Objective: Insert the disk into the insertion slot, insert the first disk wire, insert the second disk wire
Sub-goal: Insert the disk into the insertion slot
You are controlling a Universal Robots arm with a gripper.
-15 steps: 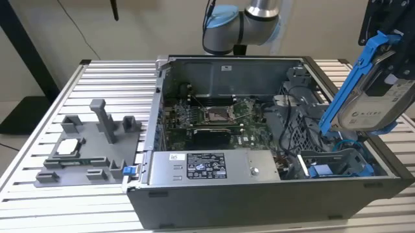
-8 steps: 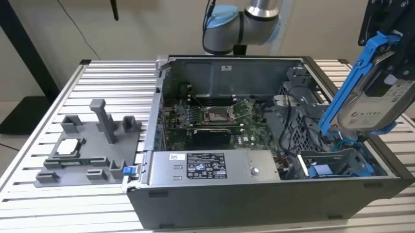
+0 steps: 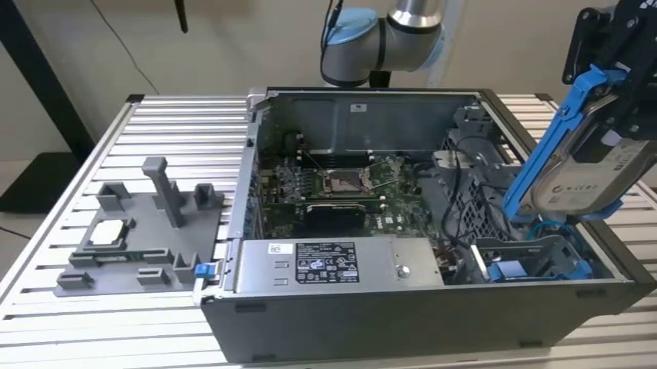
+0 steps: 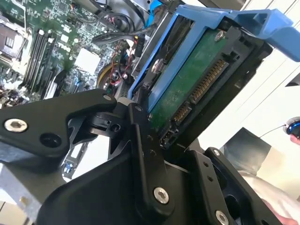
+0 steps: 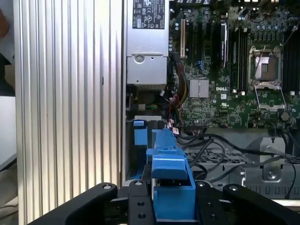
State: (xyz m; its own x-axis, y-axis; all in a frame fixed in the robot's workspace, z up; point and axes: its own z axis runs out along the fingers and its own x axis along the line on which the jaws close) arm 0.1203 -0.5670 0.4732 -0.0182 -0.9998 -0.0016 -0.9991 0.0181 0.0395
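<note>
In the exterior view my gripper hangs at the upper right, shut on the disk. The disk is a silver drive with a white label in a blue carrier frame. It is tilted steeply, its low end just above the insertion slot, a grey bay with blue rails at the case's near right corner. The second wrist view shows the disk's green circuit board and connector between black fingers. In the first wrist view the blue carrier points at the slot. Dark cables lie beside the bay; which are disk wires I cannot tell.
The open grey computer case lies on a slatted aluminium table. Inside are the motherboard and a grey power-supply box. A grey fixture stands at the exterior view's left. A person's pale sleeve is nearby.
</note>
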